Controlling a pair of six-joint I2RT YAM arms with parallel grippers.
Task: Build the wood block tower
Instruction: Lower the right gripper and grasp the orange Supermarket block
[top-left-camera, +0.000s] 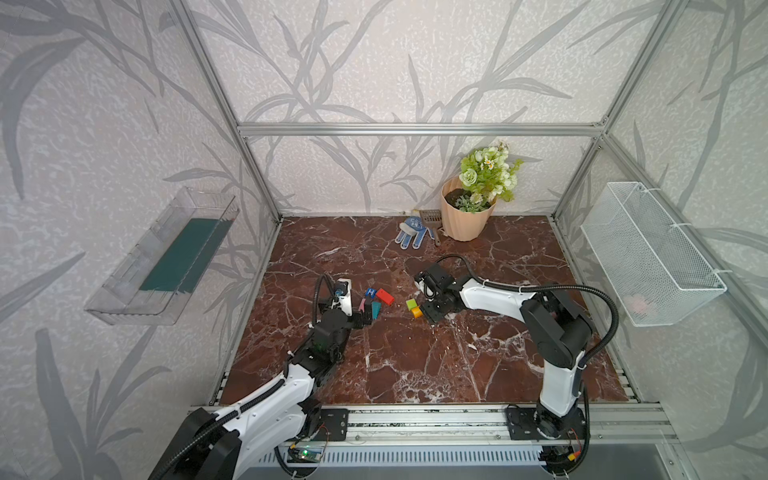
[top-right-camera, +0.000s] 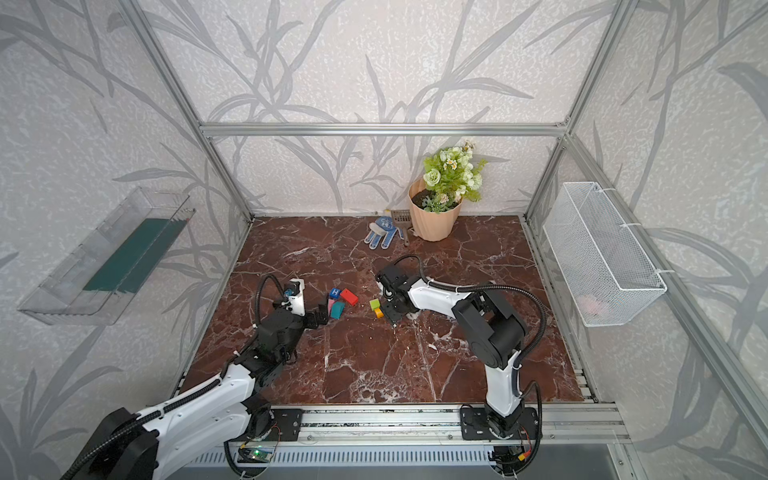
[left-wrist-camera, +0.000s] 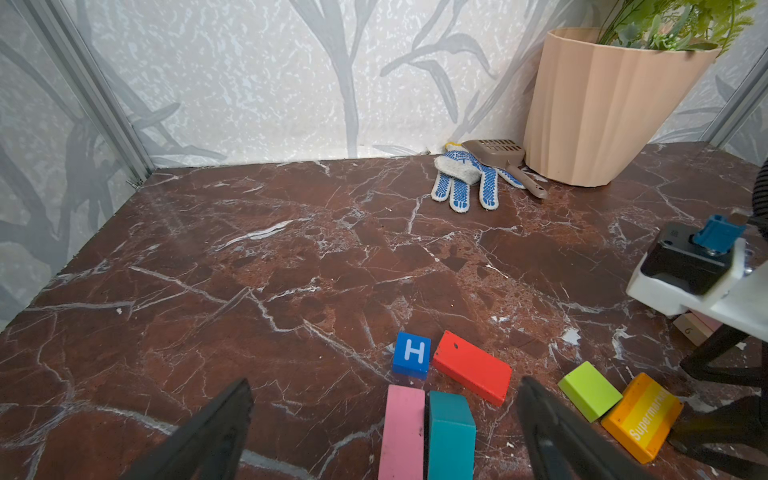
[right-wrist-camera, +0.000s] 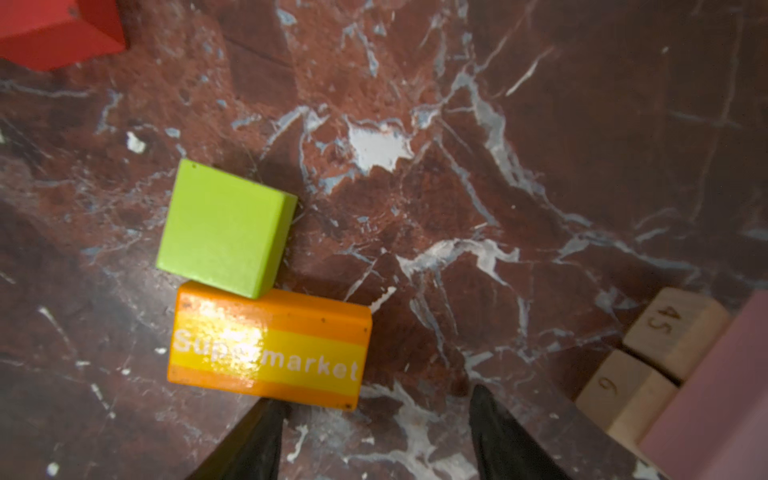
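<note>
risk: right gripper (right-wrist-camera: 374, 415), parted and empty, may shove the orange block (right-wrist-camera: 270, 345) at its fingertip (right-wrist-camera: 257, 440) into the green block (right-wrist-camera: 226, 228).

The bench (left-wrist-camera: 249, 249) looks like polished red-brown marble, pretty glossy, with white veins. The orange block (right-wrist-camera: 270, 345) has shiny paint catching glare, the lime green block (right-wrist-camera: 224, 228) is smooth and more satin, and the pink block (left-wrist-camera: 402, 428) is matt. The tan blocks (right-wrist-camera: 673, 328) are bare unpainted wood. The glove (left-wrist-camera: 463, 183) is knit cloth with blue rubbery-looking dots, the flowerpot (left-wrist-camera: 602, 112) matt ribbed plastic, the basket (top-left-camera: 652, 253) white metal mesh. The right fingers (right-wrist-camera: 249, 444) look like matt black plastic.
</note>
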